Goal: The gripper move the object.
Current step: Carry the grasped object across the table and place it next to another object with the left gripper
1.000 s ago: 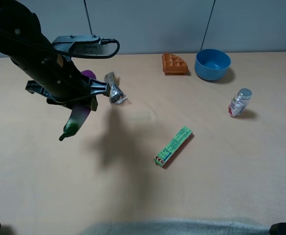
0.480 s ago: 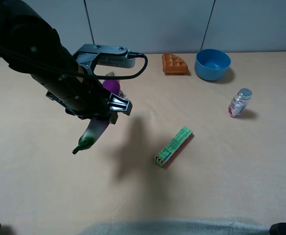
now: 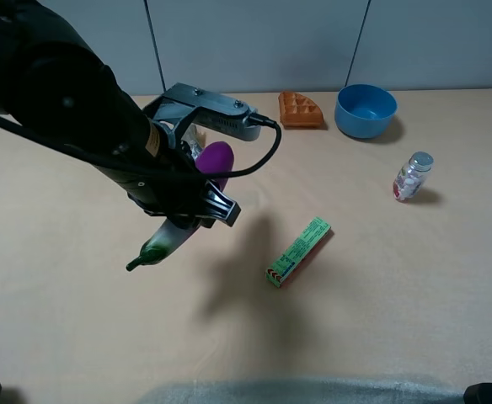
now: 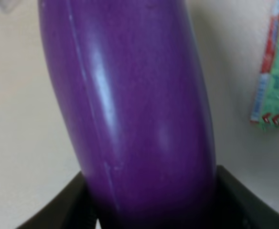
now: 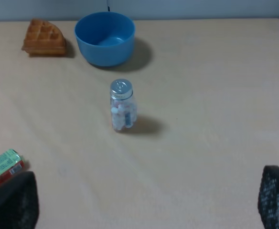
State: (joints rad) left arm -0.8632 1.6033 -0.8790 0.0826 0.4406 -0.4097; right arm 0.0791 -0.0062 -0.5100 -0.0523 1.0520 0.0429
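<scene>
My left gripper is shut on the purple eggplant and holds it in the air above the left half of the table. The eggplant hangs tilted, with its green stem pointing down to the left. In the left wrist view the eggplant fills the picture, with a dark finger on each side of it. My right gripper is open and empty, held well above table height. It holds nothing.
A green rectangular box lies right of the eggplant; it also shows in the left wrist view. A small bottle stands at the right. A blue bowl and a waffle toy are at the back.
My left arm has carried the eggplant to the right and a little toward the table's front, closer to the green box. The right arm has not moved.
</scene>
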